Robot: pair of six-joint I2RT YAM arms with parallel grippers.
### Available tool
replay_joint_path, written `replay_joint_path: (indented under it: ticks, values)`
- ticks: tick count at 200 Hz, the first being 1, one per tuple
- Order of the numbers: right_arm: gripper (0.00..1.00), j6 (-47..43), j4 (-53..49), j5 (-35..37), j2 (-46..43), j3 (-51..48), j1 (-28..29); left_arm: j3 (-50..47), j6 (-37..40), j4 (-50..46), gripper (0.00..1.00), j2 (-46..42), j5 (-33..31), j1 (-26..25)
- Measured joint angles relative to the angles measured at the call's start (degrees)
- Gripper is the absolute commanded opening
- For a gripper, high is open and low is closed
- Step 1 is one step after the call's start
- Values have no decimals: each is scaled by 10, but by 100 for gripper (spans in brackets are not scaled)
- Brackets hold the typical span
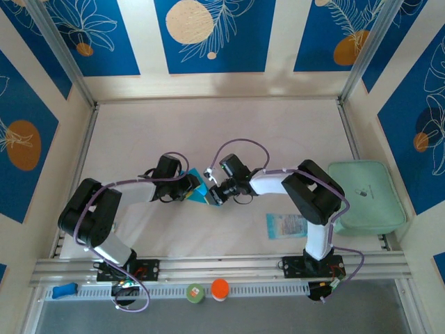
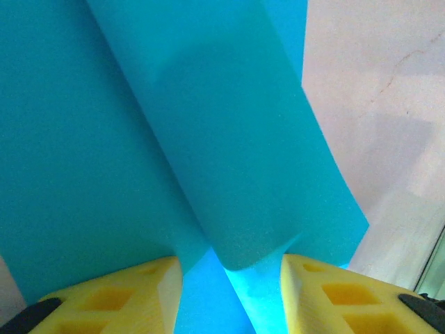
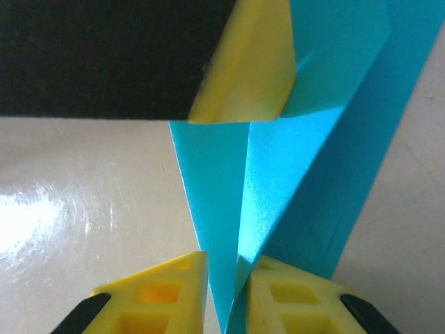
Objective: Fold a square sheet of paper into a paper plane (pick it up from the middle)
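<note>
Meeting over the middle of the pale tabletop (image 1: pixel 208 132), the two arms reach inward with their elbows swung out to the sides. The left pincer (image 1: pixel 193 186) and right pincer (image 1: pixel 217 196) stand nose to nose, with the sheet of paper (image 1: pixel 202 192) between them.

Seen from its own wrist, the right pincer (image 3: pixel 226 292) is nearly closed, with a sharp folded edge of the sheet (image 3: pixel 229 202) between its fingers. One finger (image 3: pixel 247 62) of the left pincer reaches in over the sheet. The left pincer (image 2: pixel 231 278) stands wider, its yellow fingers (image 2: pixel 132 299) part open on both sides of a rounded, bulging fold (image 2: pixel 243 174).

From above, the two pincers cover most of the sheet, so its outline cannot be made out, nor whether it touches the tabletop. At the left wrist the frame cuts the sheet off at the top and left.

The paper is thin, matte turquoise and creased into long slanting panels. The fingers are yellow plastic with moulded hollows. A mint-green rounded pad (image 1: pixel 365 197) and a pale printed packet (image 1: pixel 286 225) lie well to the right.
</note>
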Motion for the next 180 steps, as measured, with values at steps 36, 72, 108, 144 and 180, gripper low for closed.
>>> replay_joint_path:
  ticks: [36, 72, 108, 144, 180]
  values:
    - [17, -6, -5, 29, 0, 0, 6, 5, -7, -9, 44, 2, -2, 0]
    - [20, -13, -4, 50, 0, 0, 12, 8, -13, -16, 47, 2, -4, 0]
    - [22, -19, -4, 84, -14, -3, 27, 24, -15, -48, 48, 4, -10, 0]
    - [23, -19, -4, 126, -42, -14, 38, 35, -20, -75, 48, 5, -19, 0]
    - [25, -23, -3, 167, -46, -15, 59, 38, -25, -82, 50, 6, -22, 0]
